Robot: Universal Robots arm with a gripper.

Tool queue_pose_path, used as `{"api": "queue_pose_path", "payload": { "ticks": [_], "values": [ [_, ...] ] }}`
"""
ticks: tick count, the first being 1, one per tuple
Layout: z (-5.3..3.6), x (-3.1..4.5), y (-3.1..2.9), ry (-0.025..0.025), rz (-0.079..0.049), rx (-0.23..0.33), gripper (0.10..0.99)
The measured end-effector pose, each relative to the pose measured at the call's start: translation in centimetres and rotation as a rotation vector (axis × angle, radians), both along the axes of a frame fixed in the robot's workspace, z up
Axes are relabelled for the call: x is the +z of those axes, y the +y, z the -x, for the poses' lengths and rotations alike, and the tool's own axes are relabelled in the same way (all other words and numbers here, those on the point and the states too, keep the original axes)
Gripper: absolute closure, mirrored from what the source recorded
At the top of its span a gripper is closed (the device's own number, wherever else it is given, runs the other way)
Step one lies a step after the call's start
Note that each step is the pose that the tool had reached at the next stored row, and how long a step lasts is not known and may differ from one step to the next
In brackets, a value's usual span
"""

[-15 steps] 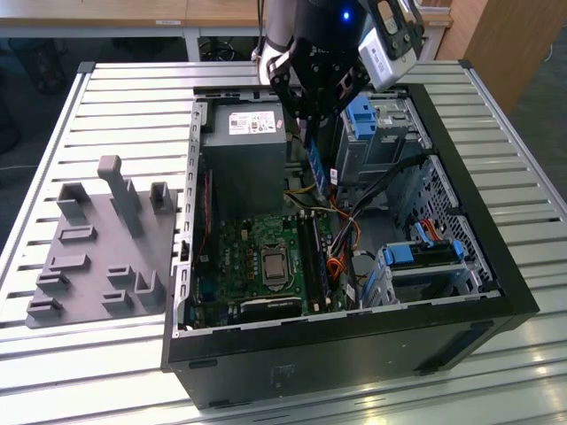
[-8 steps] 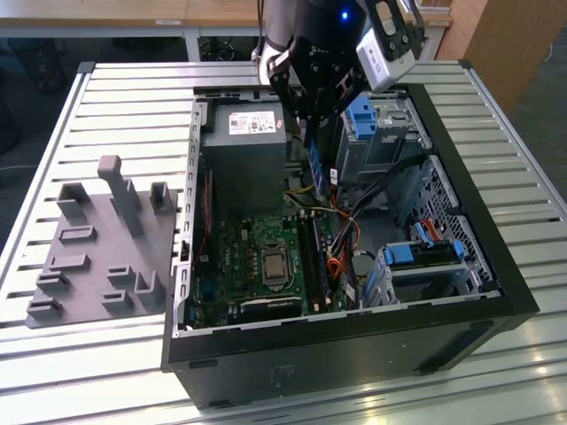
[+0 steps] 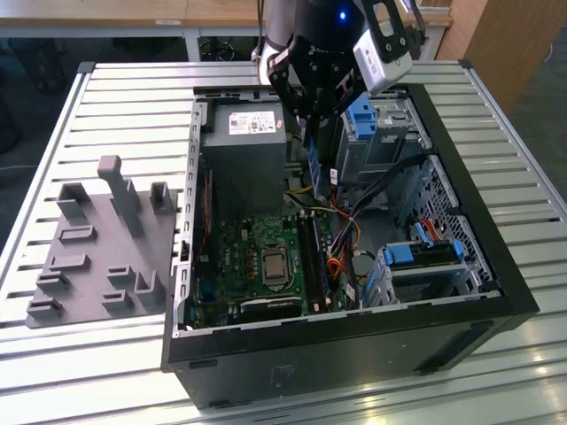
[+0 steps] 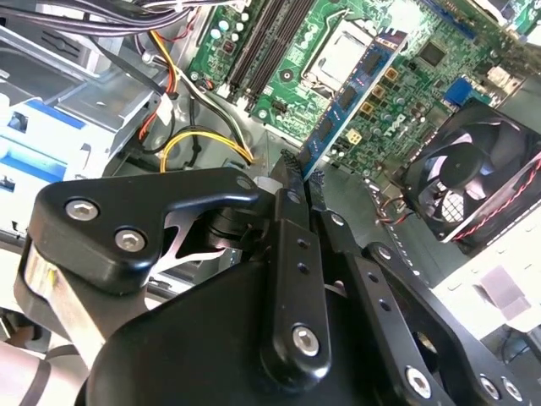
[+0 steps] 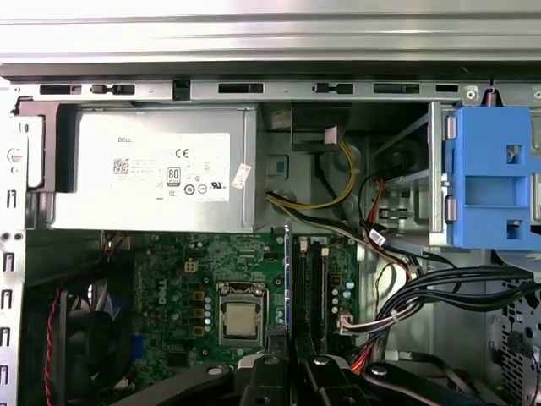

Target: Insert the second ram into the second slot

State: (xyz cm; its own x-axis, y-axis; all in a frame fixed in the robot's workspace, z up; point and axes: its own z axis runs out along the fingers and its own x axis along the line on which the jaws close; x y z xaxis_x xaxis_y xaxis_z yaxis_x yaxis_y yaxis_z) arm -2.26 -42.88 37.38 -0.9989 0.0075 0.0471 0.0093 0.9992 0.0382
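Ram (image 4: 355,93), blue, is pinched at one end between the gripper's (image 4: 303,169) closed fingers, held edge-on above the motherboard (image 5: 182,279) slots (image 5: 319,288) inside the open case (image 3: 461,221). The second wrist view shows the fan (image 4: 469,173); the first wrist view shows the power supply (image 5: 152,169). The case lies on the slatted counter (image 3: 115,115).

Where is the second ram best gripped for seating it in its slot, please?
Pinch its two flat faces from above, leaving its lower edge free: the second ram is a thin board held on edge over the motherboard. The pincer grips it so.
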Motion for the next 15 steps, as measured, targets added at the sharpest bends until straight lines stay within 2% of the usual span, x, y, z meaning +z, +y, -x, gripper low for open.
{"api": "queue_pose_path", "payload": {
  "ticks": [15],
  "values": [
    [0.00,0.00,0.00,0.0000,0.000,-0.077,0.949]
  ]
}}
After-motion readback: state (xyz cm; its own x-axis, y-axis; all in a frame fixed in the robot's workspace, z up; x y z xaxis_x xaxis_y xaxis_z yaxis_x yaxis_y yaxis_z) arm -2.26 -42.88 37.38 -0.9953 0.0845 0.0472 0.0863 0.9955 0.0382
